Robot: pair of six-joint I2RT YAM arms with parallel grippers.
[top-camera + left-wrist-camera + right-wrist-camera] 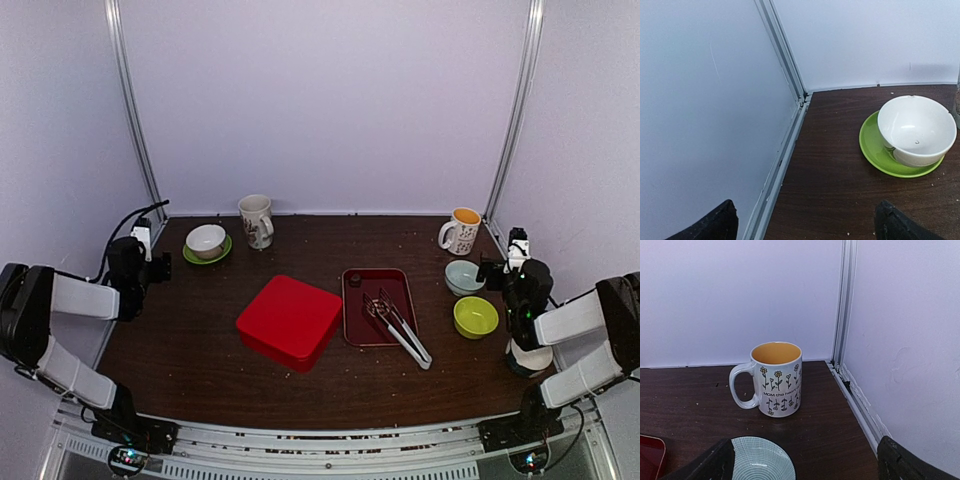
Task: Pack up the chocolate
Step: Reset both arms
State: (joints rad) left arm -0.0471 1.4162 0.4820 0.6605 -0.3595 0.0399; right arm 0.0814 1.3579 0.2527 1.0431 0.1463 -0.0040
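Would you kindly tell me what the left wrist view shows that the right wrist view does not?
Only the left wrist view: a white bowl sitting on a green saucer. Only the right wrist view: a flowered mug with a yellow inside, and part of a ribbed pale bowl nearer the camera. Both: the dark table, white walls, a corner rail, and that arm's own spread black fingers: left fingers, right fingers.

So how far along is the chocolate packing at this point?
Done: cannot tell. The red box looks shut, so its contents are hidden. In hand: nothing. The left gripper and right gripper are open and empty, off at the sides. Left: what looks like one small dark piece sits in the red tray near the tongs.
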